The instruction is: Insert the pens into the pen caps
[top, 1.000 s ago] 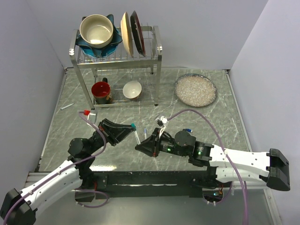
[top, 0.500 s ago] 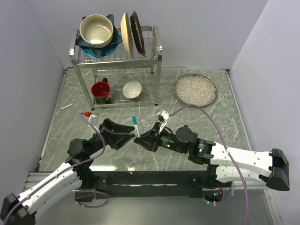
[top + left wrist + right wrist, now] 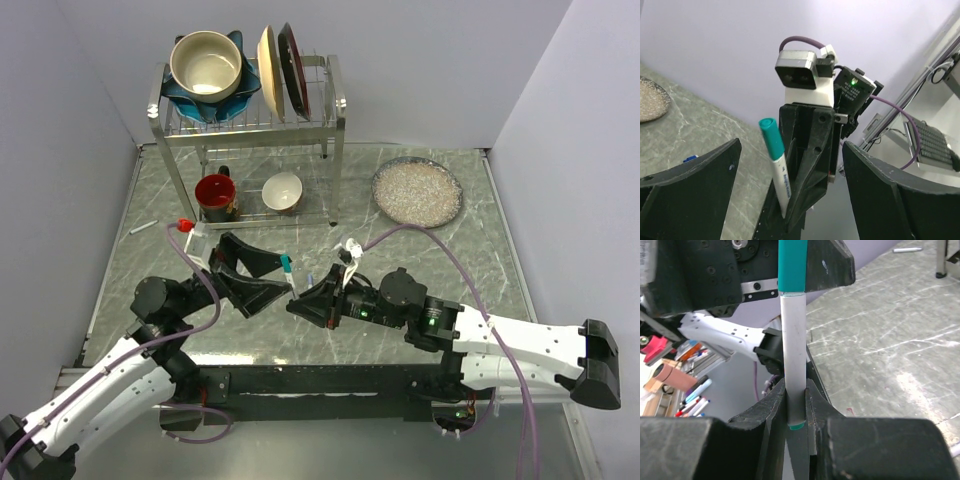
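Observation:
A white pen (image 3: 288,280) with a teal cap (image 3: 285,265) on its upper end stands nearly upright above the table's front middle. My right gripper (image 3: 296,302) is shut on the pen's lower barrel (image 3: 794,365), and the teal end shows above the right gripper (image 3: 796,405). My left gripper (image 3: 281,279) is open. Its fingers (image 3: 695,185) stand wide on either side of the capped pen (image 3: 777,165) without touching it. A blue-tipped pen (image 3: 311,281) lies on the table behind the grippers. Another white pen (image 3: 143,228) lies at the far left. A small blue piece (image 3: 689,159) rests on the table.
A metal dish rack (image 3: 250,120) with bowls and plates stands at the back left, with a red mug (image 3: 215,195) and a white bowl (image 3: 282,191) under it. A plate of rice (image 3: 417,191) sits at the back right.
My left gripper has opened, let go of the teal cap and drawn back slightly. The cap stays on the pen in my right gripper, which rose a little.

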